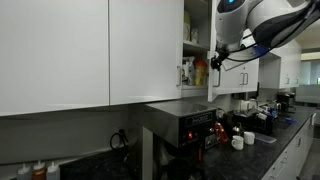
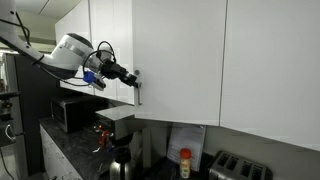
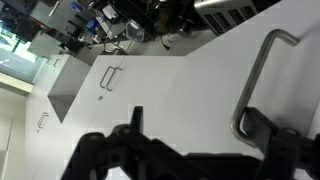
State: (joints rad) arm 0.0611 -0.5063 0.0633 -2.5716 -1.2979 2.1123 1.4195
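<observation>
Wrist view: we find the claw spread, its fingers well apart and pinching nothing. The bar handle sits on the white cabinet door, just ahead of one finger, its long axis running up the frame. In an exterior view the claw meets the door's free edge; open air lies beneath it, above the surface.

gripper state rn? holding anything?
Gripper: open, jaws spread wide, holding nothing; the cabinet door handle is right by one finger, not clamped.
</observation>
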